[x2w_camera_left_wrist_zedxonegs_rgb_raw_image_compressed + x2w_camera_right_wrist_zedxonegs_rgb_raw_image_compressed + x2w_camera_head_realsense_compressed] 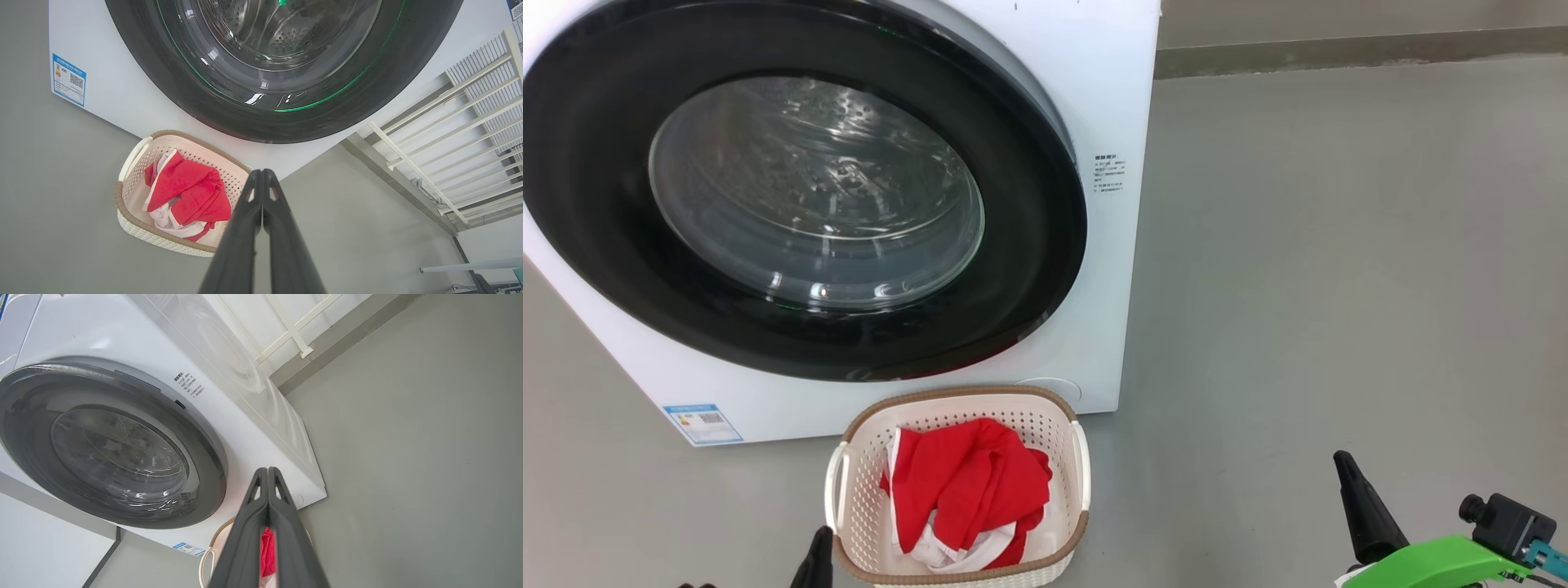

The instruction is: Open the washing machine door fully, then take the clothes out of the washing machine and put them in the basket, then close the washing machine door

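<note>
Red white-trimmed clothes, one bundle, fill one cream perforated plastic basket by one white washing machine, its black-rimmed round door closed; left gripper and right gripper fingers together, empty.

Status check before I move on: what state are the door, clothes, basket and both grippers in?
door: shut against the washer; no clothes seen through its glass.
clothes: piled in the basket.
basket: upright on the floor in front of the washer.
left gripper: shut, empty.
right gripper: shut, empty.
</note>
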`<state>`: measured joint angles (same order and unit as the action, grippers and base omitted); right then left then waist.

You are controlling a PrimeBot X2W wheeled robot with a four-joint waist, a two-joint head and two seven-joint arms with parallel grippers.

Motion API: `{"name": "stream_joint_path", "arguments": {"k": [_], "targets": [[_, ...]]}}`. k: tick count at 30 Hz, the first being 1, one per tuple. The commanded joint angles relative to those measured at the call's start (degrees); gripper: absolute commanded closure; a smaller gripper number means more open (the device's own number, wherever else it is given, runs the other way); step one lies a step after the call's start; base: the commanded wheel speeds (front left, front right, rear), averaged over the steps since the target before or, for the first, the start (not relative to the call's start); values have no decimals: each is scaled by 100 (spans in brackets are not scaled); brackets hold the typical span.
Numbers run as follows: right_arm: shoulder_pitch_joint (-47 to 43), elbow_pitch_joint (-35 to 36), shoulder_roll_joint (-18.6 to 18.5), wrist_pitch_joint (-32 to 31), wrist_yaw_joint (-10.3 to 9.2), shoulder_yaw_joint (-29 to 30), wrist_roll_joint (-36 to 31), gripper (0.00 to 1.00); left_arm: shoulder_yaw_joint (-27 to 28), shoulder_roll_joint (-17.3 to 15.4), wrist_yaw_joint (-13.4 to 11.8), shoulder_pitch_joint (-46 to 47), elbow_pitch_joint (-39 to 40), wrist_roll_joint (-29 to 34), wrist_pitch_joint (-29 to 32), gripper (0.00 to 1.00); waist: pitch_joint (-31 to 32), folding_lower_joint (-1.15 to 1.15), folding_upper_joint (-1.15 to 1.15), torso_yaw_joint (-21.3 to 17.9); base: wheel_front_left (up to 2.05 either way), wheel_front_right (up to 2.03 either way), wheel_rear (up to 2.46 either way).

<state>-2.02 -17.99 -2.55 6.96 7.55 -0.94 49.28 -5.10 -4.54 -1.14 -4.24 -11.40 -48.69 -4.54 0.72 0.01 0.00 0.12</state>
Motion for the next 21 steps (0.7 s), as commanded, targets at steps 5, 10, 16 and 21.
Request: {"name": "stream_joint_path", "arguments": {"k": [5,10,16,21], "targets": [[324,189,-100,-114,-3,21,398,100,201,-16,120,323,85,-401,85,100,-6,-1,0,-1,0,0,0],[361,205,-106,-196,-3,61,705,100,267,-7,176,377,59,-705,157,100,-13,-1,0,-2,0,0,0],[404,225,-112,-295,-4,111,1073,100,347,4,244,442,27,-1071,244,100,-20,-1,0,-3,0,0,0],[441,241,-116,-378,-4,153,1378,100,415,14,300,496,1,-1375,316,100,-27,-1,0,-4,0,0,0]]}}
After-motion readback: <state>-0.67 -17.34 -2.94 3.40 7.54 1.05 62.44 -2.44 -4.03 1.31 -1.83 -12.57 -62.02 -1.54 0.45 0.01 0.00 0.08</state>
